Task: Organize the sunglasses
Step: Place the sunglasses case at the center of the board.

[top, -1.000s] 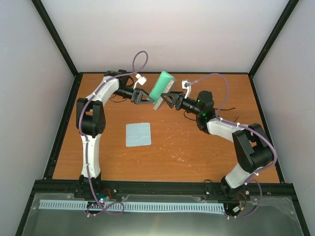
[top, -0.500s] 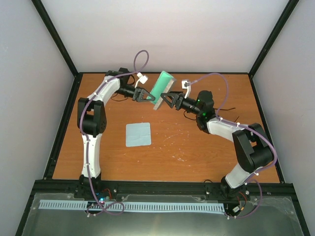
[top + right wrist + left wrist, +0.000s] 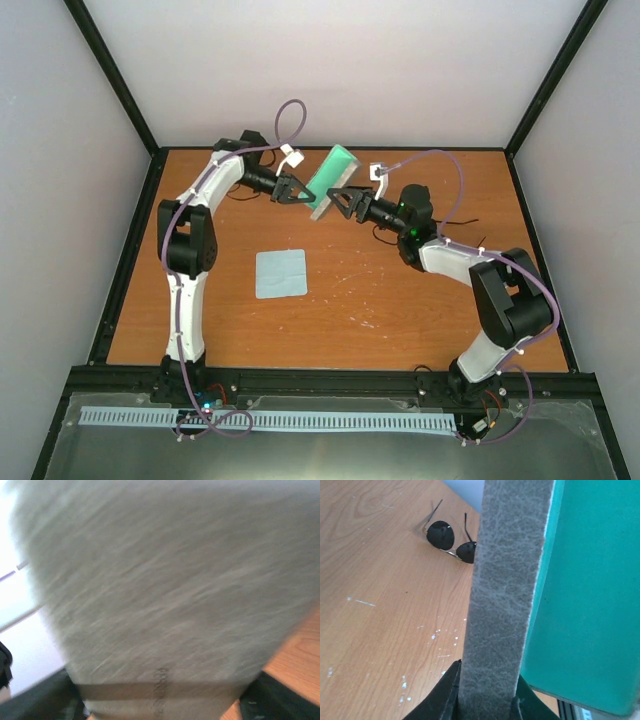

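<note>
Both arms are up at the far middle of the tabletop, sharing the open case, which is tilted off the surface between them.

Left gripper: nearly closed, pinching the case's thin grey edge; the mint lining faces off to its right.

Right gripper: spread wide, with the grey shell filling the gap between its fingers. The wrist view is blurred, but I read it as letting go.

Sunglasses: flat on the tabletop, ahead of the left gripper and to its left, beyond the case edge. The temples are unfolded and point away from the gripper. The lens-to-lens axis runs slantwise across my view, and one lens is partly hidden behind the case edge. I can't find them from the top camera or the right wrist.

Judgement: the right arm is nearer, but neither gripper is free. The case sits between left gripper and sunglasses and must be set down or handed over first.

Cloth: lies well behind both grippers, toward the bases, out of the way.
</note>
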